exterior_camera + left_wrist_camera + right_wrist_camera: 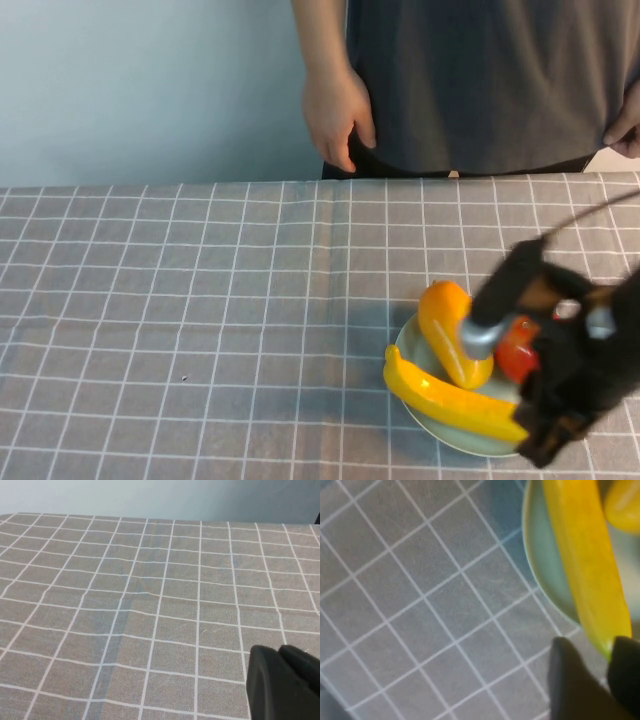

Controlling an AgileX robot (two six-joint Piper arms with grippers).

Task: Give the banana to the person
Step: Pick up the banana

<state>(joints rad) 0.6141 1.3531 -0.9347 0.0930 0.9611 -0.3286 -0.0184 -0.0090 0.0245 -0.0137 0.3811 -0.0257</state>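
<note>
The banana [450,400] is long and yellow and lies on the near side of a pale green plate [405,345] at the table's near right. In the right wrist view the banana [585,555] ends in a greenish tip. My right gripper [535,435] is low over the plate's near right edge. It is open [600,665], with the banana's tip still below its dark fingers [570,685]. The person [480,80], in a dark grey shirt, stands behind the far edge with one hand [338,115] hanging down. My left gripper [280,652] is shut and empty above bare cloth, out of the high view.
An orange-yellow mango-like fruit [445,325] and a red apple [515,352] share the plate, just behind the banana. A grey checked cloth [200,300] covers the table. The right arm [585,350] hangs over the plate's right side.
</note>
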